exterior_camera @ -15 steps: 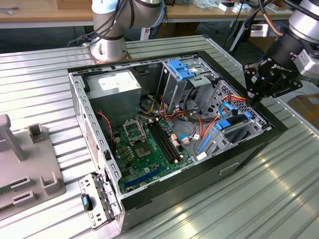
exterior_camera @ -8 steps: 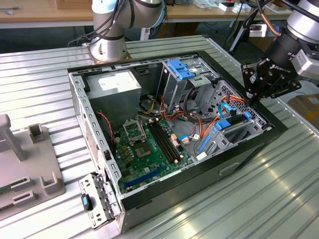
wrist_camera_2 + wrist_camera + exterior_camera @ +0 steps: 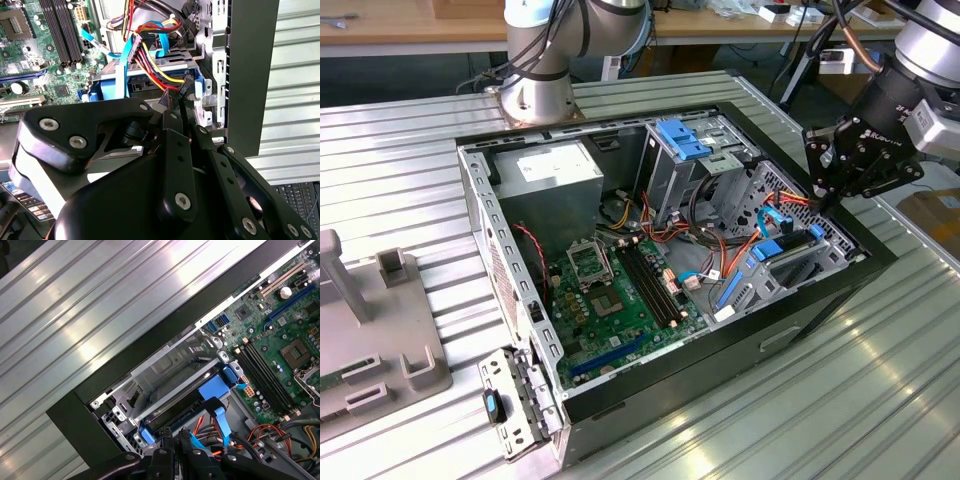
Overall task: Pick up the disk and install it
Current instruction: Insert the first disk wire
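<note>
The disk lies flat in the drive bay at the front corner of the open computer case. Blue side rails flank it, and it is partly hidden under metal cage bars and cables. In the second wrist view its grey face shows behind red, yellow and blue cables. In the exterior view the bay lies toward that view's right. My gripper hovers just above this bay, fingertips drawn together and holding a cable connector. Both wrist views show the gripper close over the cables beside the disk.
The motherboard fills the case floor. A grey power-supply box sits at the far corner, and an upright drive cage with a blue latch stands nearby. Loose cable bundles cross near the bay. The ribbed metal table surrounds the case.
</note>
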Robot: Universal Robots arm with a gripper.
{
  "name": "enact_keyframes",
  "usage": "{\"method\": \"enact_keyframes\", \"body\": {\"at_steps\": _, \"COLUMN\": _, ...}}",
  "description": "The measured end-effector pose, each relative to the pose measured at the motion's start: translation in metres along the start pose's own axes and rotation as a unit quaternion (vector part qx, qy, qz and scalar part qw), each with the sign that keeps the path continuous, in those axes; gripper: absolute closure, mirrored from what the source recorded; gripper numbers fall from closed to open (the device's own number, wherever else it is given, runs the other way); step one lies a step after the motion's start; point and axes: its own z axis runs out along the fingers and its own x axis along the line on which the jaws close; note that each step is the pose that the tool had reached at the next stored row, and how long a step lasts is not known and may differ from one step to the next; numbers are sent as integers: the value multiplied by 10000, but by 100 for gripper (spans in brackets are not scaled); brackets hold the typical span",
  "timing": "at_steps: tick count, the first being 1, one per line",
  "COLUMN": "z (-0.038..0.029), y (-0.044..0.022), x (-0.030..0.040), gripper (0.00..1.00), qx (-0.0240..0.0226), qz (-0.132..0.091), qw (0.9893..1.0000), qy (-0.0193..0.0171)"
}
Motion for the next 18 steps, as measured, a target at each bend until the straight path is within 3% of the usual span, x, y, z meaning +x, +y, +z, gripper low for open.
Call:
{"method": "enact_keyframes", "body": {"at_steps": 10, "z": 0, "y": 23, "x": -30, "gripper": 84, "qx": 0, "qz": 8, "qw": 10000, "qy": 0}}
{"method": "enact_keyframes", "body": {"at_steps": 13, "z": 7, "y": 24, "x": -30, "gripper": 84, "qx": -3, "qz": 244, "qw": 9997, "qy": 12}}
{"method": "enact_keyframes", "body": {"at_steps": 15, "z": 12, "y": 24, "x": -30, "gripper": 84, "qx": -6, "qz": 406, "qw": 9992, "qy": 20}}
{"method": "enact_keyframes", "body": {"at_steps": 17, "z": 23, "y": 24, "x": -30, "gripper": 84, "qx": -13, "qz": 747, "qw": 9972, "qy": 39}}
{"method": "enact_keyframes", "body": {"at_steps": 18, "z": 30, "y": 24, "x": -30, "gripper": 84, "qx": -16, "qz": 931, "qw": 9956, "qy": 49}}
